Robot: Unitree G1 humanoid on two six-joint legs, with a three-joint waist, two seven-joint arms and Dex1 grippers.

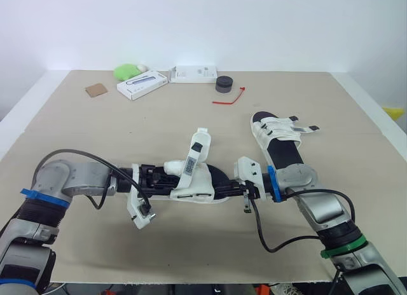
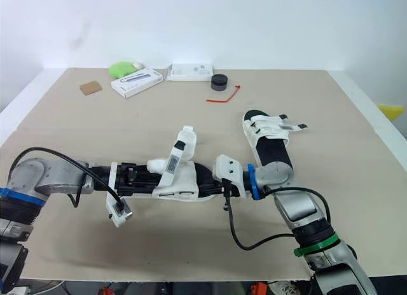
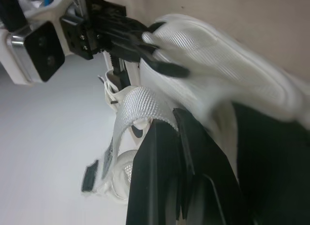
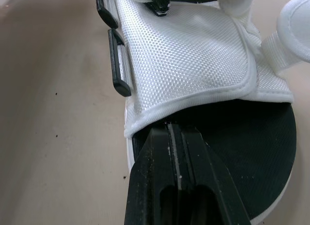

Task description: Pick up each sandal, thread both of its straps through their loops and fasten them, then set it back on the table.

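Near sandal, white webbing upper on black foam footbed (image 1: 198, 185): at table centre, lying lengthwise along the 9–3 o'clock line between both arms. I cannot tell whether it is lifted or resting on the table.
One white webbing strap (image 1: 199, 147) stands free toward 12 o'clock, unthreaded.
Black plastic loops (image 4: 119, 70) line the edge of the mesh panel.

Left gripper (image 3: 174, 119): in from 9 o'clock, fingers pressed together at the strap's base. I cannot tell whether any webbing is pinched.
Right gripper (image 4: 169, 132): in from 3 o'clock, fingers closed, tips on the footbed under the mesh edge.

Judgement: strap threading is in hand. The right gripper should brace the sole. The left should regrip near the strap's free end, feed it flat and untwisted through its loop, then fold it back.

Second matching white-and-black sandal (image 1: 280, 139): at 2 o'clock, well apart, strap ends splayed.
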